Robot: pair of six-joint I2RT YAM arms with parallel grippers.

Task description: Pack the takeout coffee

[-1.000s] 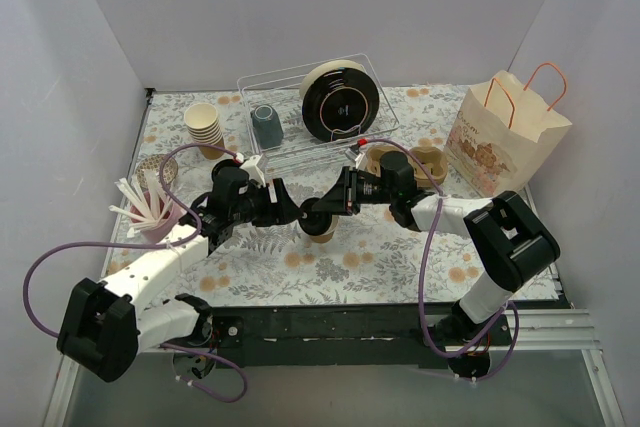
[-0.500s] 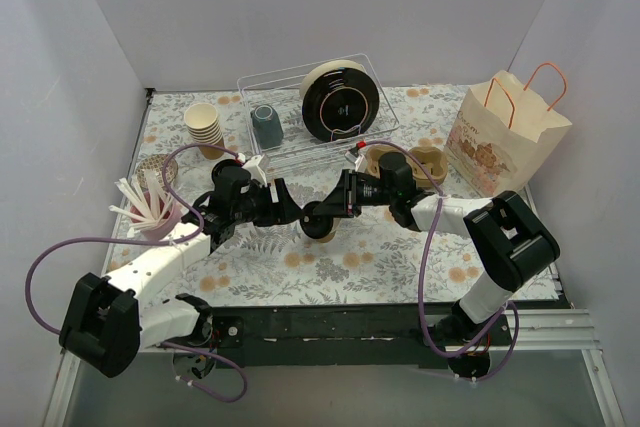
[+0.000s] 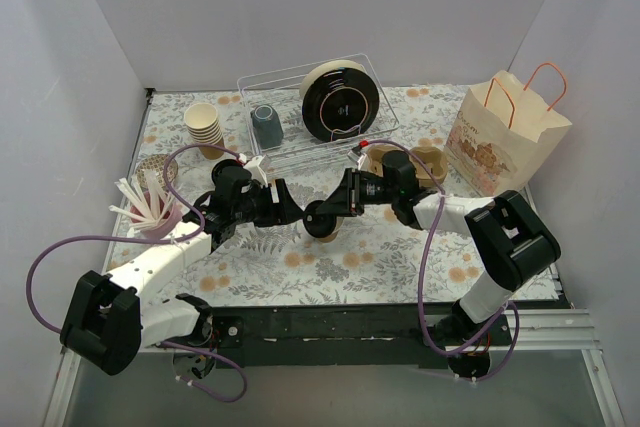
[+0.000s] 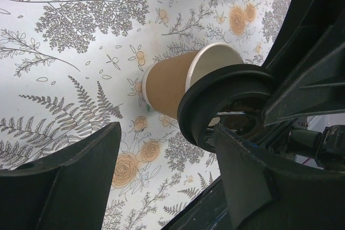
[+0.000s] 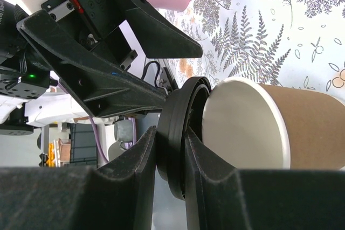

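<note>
the right gripper (image 5: 171,157) pinched the black lid (image 5: 177,106) just over the paper cup (image 5: 307,127) on the table (image 3: 450,257). the left gripper (image 4: 167,138) stood wide open, holding nothing. a crooked push could tip the cup over.

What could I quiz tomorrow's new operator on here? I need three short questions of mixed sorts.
1. True or false: the black lid is already pressed onto the kraft cup.
2. Which gripper pinches the lid? A) left gripper B) right gripper C) neither
3. Fill in: the left gripper's jaws stand ____.
Key: 1 false, the cup's mouth is uncovered; 2 B; 3 open.
</note>
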